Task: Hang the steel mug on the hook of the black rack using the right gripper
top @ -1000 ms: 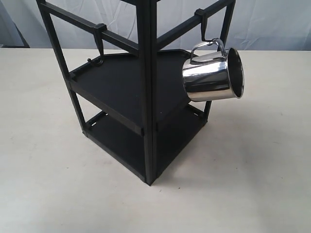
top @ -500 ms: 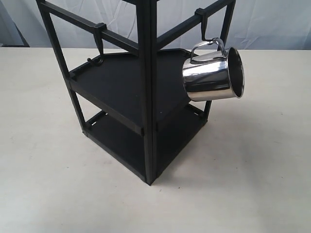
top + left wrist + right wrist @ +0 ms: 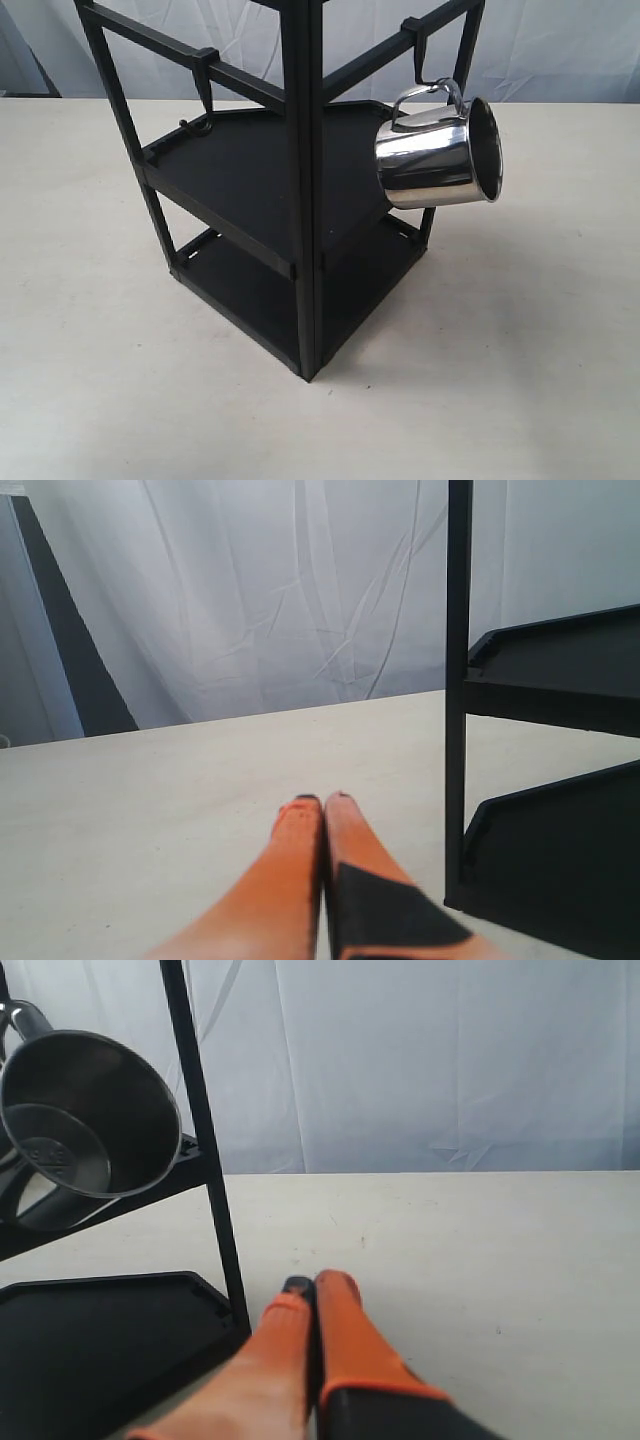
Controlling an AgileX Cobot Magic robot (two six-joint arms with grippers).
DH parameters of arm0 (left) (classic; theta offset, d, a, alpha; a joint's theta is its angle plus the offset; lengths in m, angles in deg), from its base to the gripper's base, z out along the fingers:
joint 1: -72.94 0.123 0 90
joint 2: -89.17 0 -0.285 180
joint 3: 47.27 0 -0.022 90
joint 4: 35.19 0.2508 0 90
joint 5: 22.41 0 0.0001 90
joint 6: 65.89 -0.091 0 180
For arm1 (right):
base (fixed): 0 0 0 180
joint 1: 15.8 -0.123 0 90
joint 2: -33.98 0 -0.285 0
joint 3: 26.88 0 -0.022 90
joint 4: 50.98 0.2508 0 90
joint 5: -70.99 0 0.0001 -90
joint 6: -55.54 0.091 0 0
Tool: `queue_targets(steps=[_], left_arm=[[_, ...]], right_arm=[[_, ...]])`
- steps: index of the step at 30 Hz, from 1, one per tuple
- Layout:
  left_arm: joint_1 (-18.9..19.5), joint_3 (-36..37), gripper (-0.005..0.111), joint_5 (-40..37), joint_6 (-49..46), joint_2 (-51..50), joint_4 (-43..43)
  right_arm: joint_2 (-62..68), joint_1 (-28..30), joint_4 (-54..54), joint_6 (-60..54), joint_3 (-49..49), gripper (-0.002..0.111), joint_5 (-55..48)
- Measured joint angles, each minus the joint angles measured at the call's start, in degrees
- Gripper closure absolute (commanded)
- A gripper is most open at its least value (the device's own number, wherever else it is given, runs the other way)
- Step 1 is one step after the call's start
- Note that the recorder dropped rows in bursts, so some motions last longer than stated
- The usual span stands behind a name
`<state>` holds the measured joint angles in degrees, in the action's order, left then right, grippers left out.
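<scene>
Nothing moved: steel mug (image 3: 438,152) on hook (image 3: 424,66), right gripper (image 3: 314,1285) fingers (image 3: 338,1325) pressed together, empty

The left gripper (image 3: 323,802) hangs over the pale table (image 3: 150,810), orange fingers (image 3: 290,870) pressed together, beside the black rack (image 3: 458,680) and its two shelves.

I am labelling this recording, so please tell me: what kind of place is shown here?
Probably a robot test setup, not a kitchen: a bare pale table, a white cloth backdrop, and only the black rack with the steel mug.
</scene>
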<state>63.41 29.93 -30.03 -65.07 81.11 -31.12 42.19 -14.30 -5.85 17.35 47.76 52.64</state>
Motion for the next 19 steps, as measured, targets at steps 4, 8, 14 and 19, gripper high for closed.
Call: queue_targets(steps=[4, 8, 14, 19], left_arm=[[0.0, 0.0, 0.105, 0.0, 0.0, 0.0, 0.0], [0.0, 0.0, 0.105, 0.0, 0.0, 0.0, 0.0], [0.0, 0.0, 0.105, 0.0, 0.0, 0.0, 0.0], [0.0, 0.0, 0.105, 0.0, 0.0, 0.0, 0.0]], right_arm=[[0.0, 0.0, 0.0, 0.0, 0.0, 0.109, 0.0], [0.0, 0.0, 0.0, 0.0, 0.0, 0.109, 0.0], [0.0, 0.0, -7.9, 0.0, 0.0, 0.109, 0.1], [0.0, 0.0, -15.7, 0.0, 0.9, 0.109, 0.5]])
